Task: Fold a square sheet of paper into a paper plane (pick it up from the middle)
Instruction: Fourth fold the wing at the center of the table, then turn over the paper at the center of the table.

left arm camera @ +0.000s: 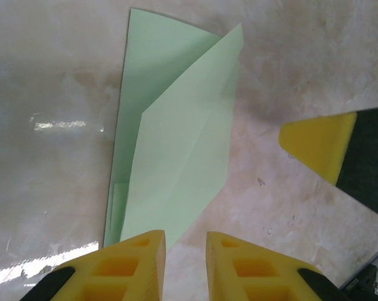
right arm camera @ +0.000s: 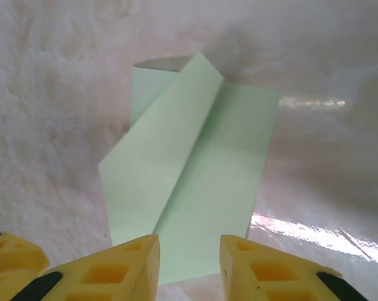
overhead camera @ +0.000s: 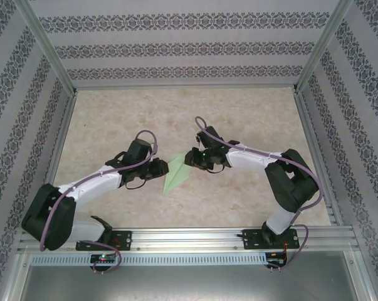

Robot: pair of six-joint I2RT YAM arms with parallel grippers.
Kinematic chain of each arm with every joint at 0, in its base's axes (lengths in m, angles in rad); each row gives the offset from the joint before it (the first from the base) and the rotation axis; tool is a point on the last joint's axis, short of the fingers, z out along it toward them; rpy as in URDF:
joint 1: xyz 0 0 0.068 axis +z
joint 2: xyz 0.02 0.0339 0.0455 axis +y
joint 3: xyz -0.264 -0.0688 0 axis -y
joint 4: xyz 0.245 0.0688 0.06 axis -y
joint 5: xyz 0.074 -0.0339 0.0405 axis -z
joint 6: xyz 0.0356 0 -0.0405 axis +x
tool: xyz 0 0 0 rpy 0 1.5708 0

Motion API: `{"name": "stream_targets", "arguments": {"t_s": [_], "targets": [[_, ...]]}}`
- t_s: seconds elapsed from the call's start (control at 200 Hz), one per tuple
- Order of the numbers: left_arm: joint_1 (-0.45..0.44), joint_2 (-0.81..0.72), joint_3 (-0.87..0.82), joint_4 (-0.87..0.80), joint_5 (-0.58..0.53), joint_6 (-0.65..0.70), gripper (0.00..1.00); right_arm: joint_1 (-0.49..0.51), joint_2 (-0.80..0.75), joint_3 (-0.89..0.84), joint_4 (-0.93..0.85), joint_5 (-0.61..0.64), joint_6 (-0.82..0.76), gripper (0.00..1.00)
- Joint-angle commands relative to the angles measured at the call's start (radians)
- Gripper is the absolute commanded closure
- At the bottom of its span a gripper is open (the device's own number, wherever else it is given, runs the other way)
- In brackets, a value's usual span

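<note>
From above, the folded green paper (overhead camera: 176, 174) lies flat on the table (overhead camera: 251, 119). I count one sheet, one table and two arms, with the left pincer (overhead camera: 161, 168) just beside the paper's left edge and the right pincer (overhead camera: 192, 157) at its far right corner. Crowded so close on either side of the paper, the two could knock fingers, or one could shove the paper askew and spoil the crease line. From the left wrist, the left pincer (left arm camera: 185, 251) stands with its jaws a little apart, bare table showing in the gap, and holds nothing. The paper (left arm camera: 176, 144) begins right at its left finger (left arm camera: 129, 266) and runs away from it, one slanted flap folded over one long strip. One yellow finger (left arm camera: 317, 144) of the right pincer hangs just off the paper's right side. If a pincer presses down beside the flap rather than on it, I reckon the flap would spring up. From the right wrist, the right pincer (right arm camera: 189, 266) has its two fingers parted, with the near end of the paper (right arm camera: 189, 182) lying in the gap, not pinched as far as I can see. A careless nip there could crumple the thin end, and a lift by one end might let the fold fall open.
</note>
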Motion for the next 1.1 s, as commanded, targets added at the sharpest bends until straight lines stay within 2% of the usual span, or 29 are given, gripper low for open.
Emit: {"name": "stream_targets", "arguments": {"t_s": [0.0, 0.38, 0.829, 1.094], "targets": [[-0.011, 0.048, 0.044, 0.036, 0.027, 0.019, 0.76, 0.009, -0.022, -0.045, 0.087, 0.015, 0.079, 0.65], [-0.030, 0.147, 0.102, -0.080, -0.024, 0.073, 0.73, 0.041, -0.013, -0.143, 0.194, 0.003, 0.206, 0.60], [-0.038, 0.115, 0.097, -0.134, -0.060, 0.105, 0.71, 0.060, 0.001, -0.185, 0.254, -0.018, 0.257, 0.58], [-0.041, 0.149, 0.095, -0.141, -0.070, 0.104, 0.70, 0.067, 0.023, -0.178, 0.262, -0.033, 0.260, 0.58]]}}
